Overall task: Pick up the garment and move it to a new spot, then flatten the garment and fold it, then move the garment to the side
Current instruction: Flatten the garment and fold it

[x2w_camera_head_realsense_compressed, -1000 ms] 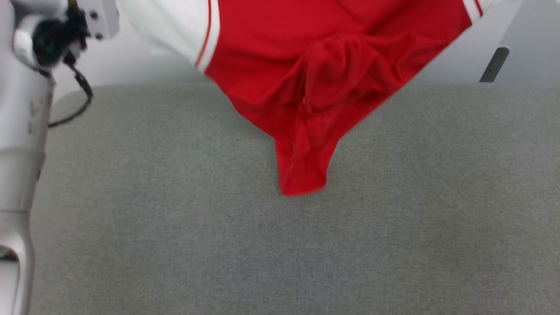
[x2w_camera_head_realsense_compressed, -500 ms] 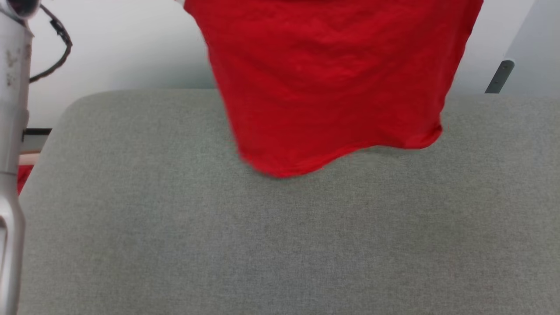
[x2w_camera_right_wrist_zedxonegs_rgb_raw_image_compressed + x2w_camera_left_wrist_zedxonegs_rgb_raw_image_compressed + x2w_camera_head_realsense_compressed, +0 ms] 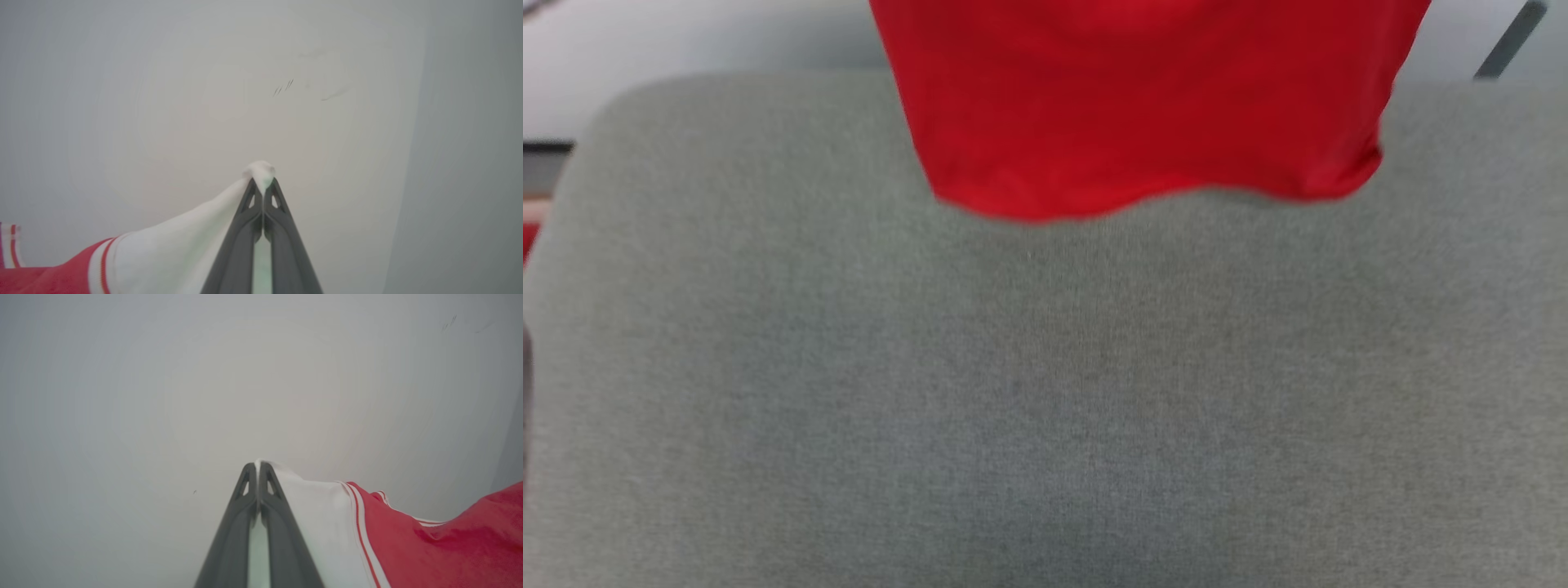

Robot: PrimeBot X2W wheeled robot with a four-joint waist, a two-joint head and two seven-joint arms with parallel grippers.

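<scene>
The garment [image 3: 1143,106], a red jersey, hangs in the air over the far half of the grey table [image 3: 1045,392], its wavy lower hem just above the surface. In the left wrist view my left gripper [image 3: 257,465] is shut on a white sleeve of the garment [image 3: 318,522], with striped trim and red cloth trailing to the right. In the right wrist view my right gripper [image 3: 262,179] is shut on the other white sleeve of the garment [image 3: 175,249], a tuft of white cloth poking past the fingertips. Both grippers point at a pale wall.
A dark metal bar [image 3: 1507,37] stands beyond the table's far right corner. A bit of red [image 3: 528,241] shows off the table's left edge. The near part of the grey table lies below the hanging hem.
The garment went from a bunched, pointed drape to a broad, spread sheet, and its hem now sits higher in the head view. The head view has shifted too. The left arm has left that view.
</scene>
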